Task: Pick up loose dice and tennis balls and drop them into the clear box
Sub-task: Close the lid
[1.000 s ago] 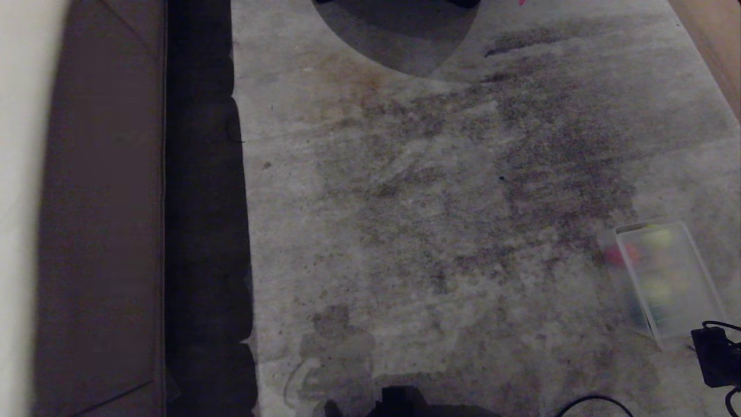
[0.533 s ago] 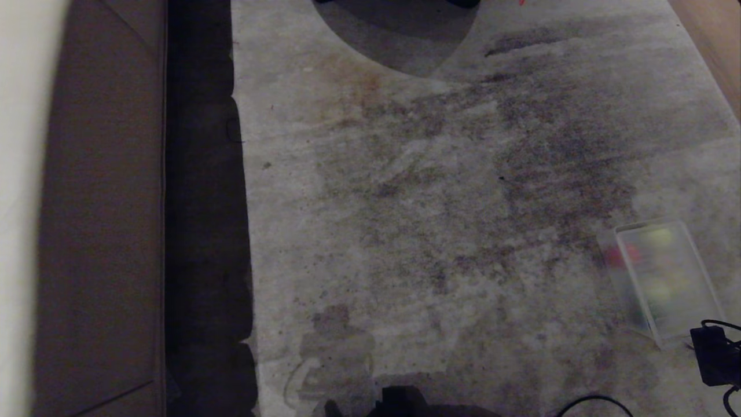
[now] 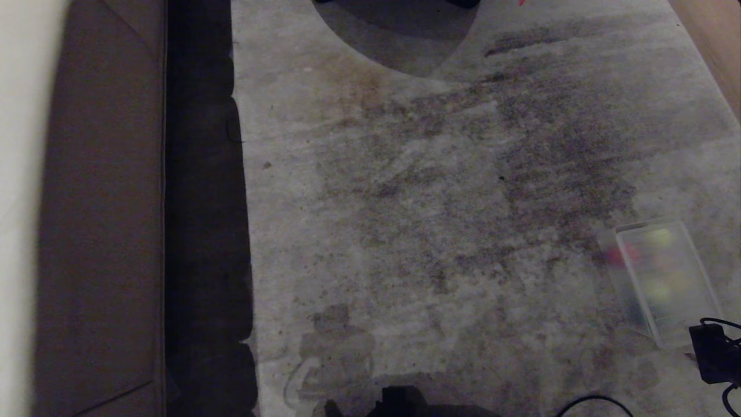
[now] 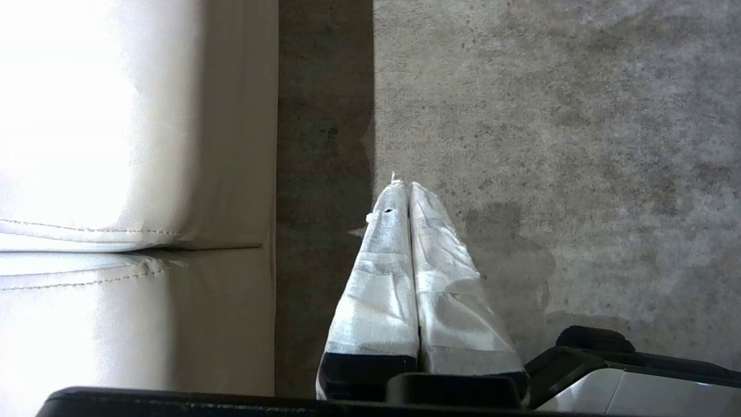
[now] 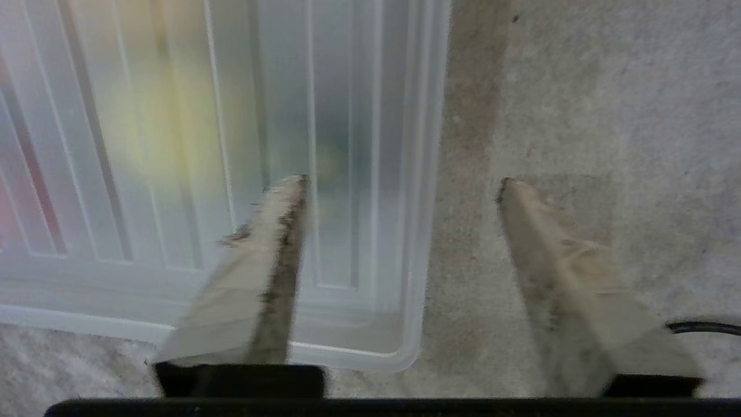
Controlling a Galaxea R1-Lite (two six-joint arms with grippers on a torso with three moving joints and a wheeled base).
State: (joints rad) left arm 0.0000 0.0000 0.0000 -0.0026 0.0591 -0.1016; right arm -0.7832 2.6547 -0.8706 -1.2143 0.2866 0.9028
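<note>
The clear box [image 3: 613, 272] lies on the carpet at the right, with a ribbed clear lid [image 3: 677, 289] over it. Blurred shapes show through the plastic, one red [image 3: 622, 255] and two yellow-green [image 3: 660, 237]; I cannot tell which are dice and which are tennis balls. My right gripper [image 5: 400, 182] hangs open and empty just above the lid's [image 5: 347, 116] near corner. One finger is over the lid and the other over bare carpet. My left gripper [image 4: 405, 185] is shut and empty, parked low near the sofa.
A pale sofa [image 3: 98, 231] runs along the left, with a dark strip of floor [image 3: 202, 231] beside it. The worn grey carpet [image 3: 434, 202] fills the middle. A wooden edge [image 3: 718, 46] shows at the far right, and a black cable [image 3: 590, 402] lies near the front.
</note>
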